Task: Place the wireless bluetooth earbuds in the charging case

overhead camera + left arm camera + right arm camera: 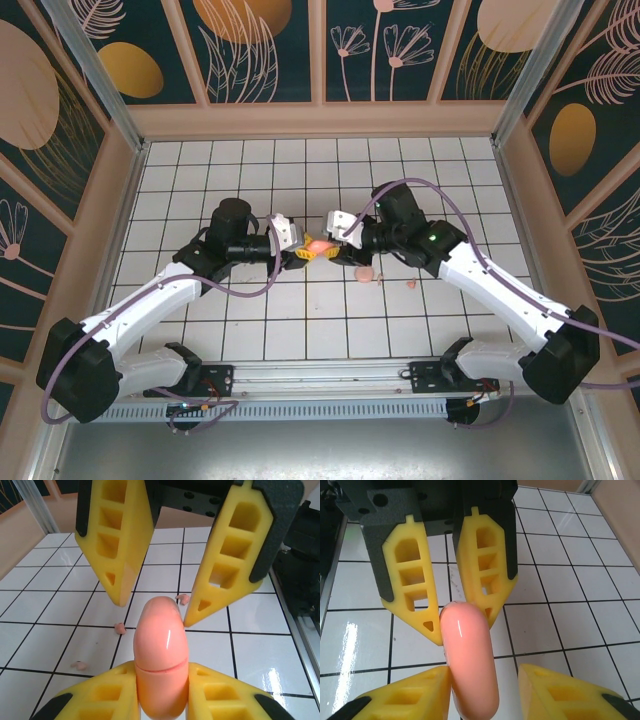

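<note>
Now, charging case [161, 650]: a salmon, rounded shell with its seam shut, held off the white tiled floor [250, 180] at mid-table, where the two arms meet nose to nose.
Left gripper [161, 672]: clenched on one end of the case, both yellow fingers pressed flat on its flanks.
Right gripper [485, 670]: released. One finger touches the case's side and the other stands apart from it, so it has no hold.
Earbuds [119, 627]: tiny pale pink bits lying loose on the tiles to the near right of the case, apart from one another. None is in the case.
Stage, as a judgement: the case rests with the left arm alone and the lid is not yet opened.
Risk, slip: the shell is glossy and gripped only at one end, so any push on the lid could pivot it out.
Risk, drag: the touching right finger could tug the case as it moves off.
Risk, scatter: a dropped case could knock the earbuds away.
</note>
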